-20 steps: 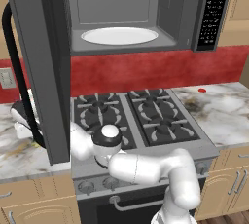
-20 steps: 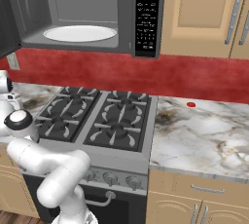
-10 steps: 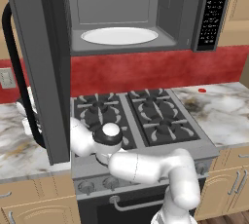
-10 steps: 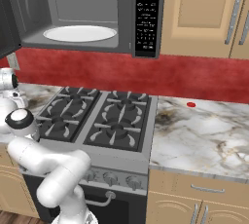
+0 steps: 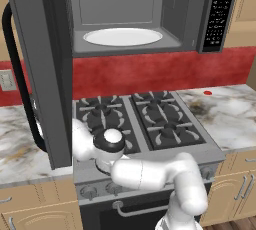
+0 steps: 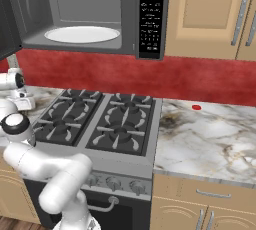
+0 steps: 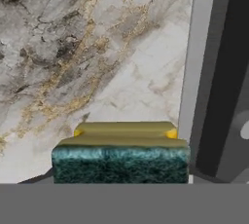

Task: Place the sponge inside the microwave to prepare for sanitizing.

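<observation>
The sponge (image 7: 120, 155), yellow with a dark green scrub face, sits at the bottom of the hand view between the jaws, lifted off the marble counter (image 7: 97, 62). My gripper (image 6: 22, 104) hangs over the left counter beside the stove, shut on the sponge, below the open microwave door. The microwave (image 5: 125, 19) is mounted above the stove, its door (image 5: 37, 64) swung wide to the left and its white turntable plate (image 5: 122, 36) bare. In the left base view the door hides most of the hand.
A gas stove (image 5: 135, 119) with black grates lies under the microwave; its grey edge (image 7: 219, 72) runs down the right of the hand view. Marble counter (image 6: 210, 139) stretches right, with a small red spot (image 6: 196, 107). Wooden cabinets (image 6: 210, 14) hang at the upper right.
The hand has risen a little over the left counter with the sponge in it, moving up behind the open door. The jaws' gap is unchanged.
</observation>
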Motion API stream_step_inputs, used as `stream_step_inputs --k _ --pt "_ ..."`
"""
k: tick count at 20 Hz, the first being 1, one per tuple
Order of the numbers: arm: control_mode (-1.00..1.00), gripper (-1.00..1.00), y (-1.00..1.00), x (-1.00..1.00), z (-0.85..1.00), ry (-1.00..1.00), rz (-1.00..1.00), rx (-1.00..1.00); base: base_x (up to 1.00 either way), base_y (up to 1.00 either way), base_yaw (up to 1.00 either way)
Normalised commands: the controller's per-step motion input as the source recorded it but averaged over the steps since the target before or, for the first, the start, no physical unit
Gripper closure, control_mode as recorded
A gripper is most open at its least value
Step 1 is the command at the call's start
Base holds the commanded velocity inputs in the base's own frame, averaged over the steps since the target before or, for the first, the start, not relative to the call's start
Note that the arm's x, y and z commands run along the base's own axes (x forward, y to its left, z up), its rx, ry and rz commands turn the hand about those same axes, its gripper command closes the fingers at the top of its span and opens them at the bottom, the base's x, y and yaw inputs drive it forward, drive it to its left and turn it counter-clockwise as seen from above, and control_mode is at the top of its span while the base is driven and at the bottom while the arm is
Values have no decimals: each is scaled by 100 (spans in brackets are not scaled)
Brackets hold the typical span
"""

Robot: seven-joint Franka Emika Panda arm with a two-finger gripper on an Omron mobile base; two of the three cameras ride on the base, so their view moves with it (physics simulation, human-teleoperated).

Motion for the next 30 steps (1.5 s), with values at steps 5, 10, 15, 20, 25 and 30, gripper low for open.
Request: stream_step_inputs --k 5,10,15,20,25,30 --pt "-100 100 -47 -43 0 -12 -4 8 0 0 0" --pt "-100 100 -47 -56 14 -19 -1 21 0 0 0" --pt "-100 100 -57 -44 17 -16 -1 23 0 0 0" --pt "-100 100 -47 -53 32 -20 0 21 0 0 0" --pt "-100 100 -46 -56 65 -17 0 19 0 0 0" --pt "-100 100 -48 -53 60 -12 0 18 0 0 0"
